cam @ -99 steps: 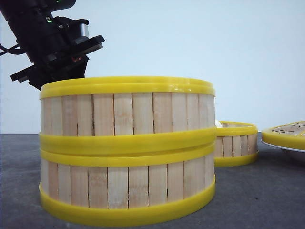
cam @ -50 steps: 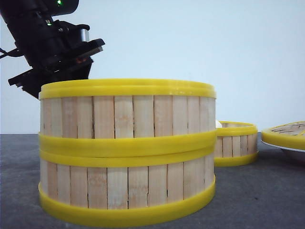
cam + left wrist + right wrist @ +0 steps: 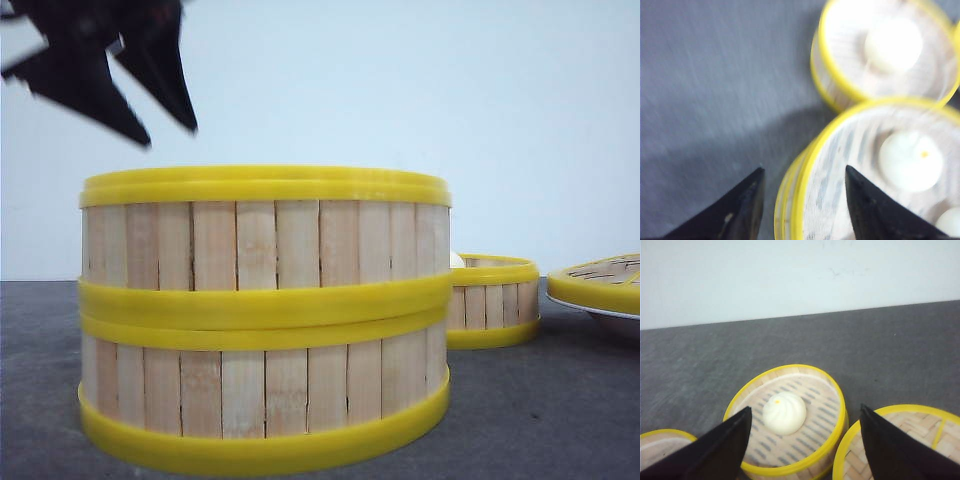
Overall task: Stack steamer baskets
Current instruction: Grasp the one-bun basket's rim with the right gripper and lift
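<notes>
Two steamer baskets (image 3: 262, 315) sat stacked near the camera; the third basket (image 3: 790, 420), bun inside, stood apart behind. Left gripper (image 3: 805, 200) hung wide and empty above the stack; right gripper (image 3: 805, 440) wide too — should straddle the third's rim squarely before closing.

The left pincer (image 3: 802, 200) is seen with its black fingers (image 3: 742, 207) spread apart, straddling the yellow rim of the nearer steamer basket (image 3: 805, 190). White buns (image 3: 910, 160) are held inside. Beyond, a second basket (image 3: 835, 85) stands on the grey bench (image 3: 715, 85).
</notes>
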You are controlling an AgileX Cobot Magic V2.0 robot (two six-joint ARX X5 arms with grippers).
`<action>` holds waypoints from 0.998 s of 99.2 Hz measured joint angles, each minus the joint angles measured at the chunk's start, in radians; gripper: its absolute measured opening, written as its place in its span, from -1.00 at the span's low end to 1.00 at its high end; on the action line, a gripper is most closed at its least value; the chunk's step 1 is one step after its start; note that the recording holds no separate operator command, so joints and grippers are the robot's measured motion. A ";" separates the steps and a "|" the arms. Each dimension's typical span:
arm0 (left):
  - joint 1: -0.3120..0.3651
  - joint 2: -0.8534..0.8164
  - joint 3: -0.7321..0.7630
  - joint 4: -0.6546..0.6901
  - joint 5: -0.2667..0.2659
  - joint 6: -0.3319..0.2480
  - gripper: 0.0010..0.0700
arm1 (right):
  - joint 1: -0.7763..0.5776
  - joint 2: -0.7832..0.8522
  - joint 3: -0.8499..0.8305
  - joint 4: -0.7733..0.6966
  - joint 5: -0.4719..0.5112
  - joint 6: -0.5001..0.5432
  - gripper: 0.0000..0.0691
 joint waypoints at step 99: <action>-0.010 -0.813 -0.264 -0.176 -0.020 -0.087 -0.15 | 0.007 1.033 0.550 -0.130 0.025 -0.032 0.17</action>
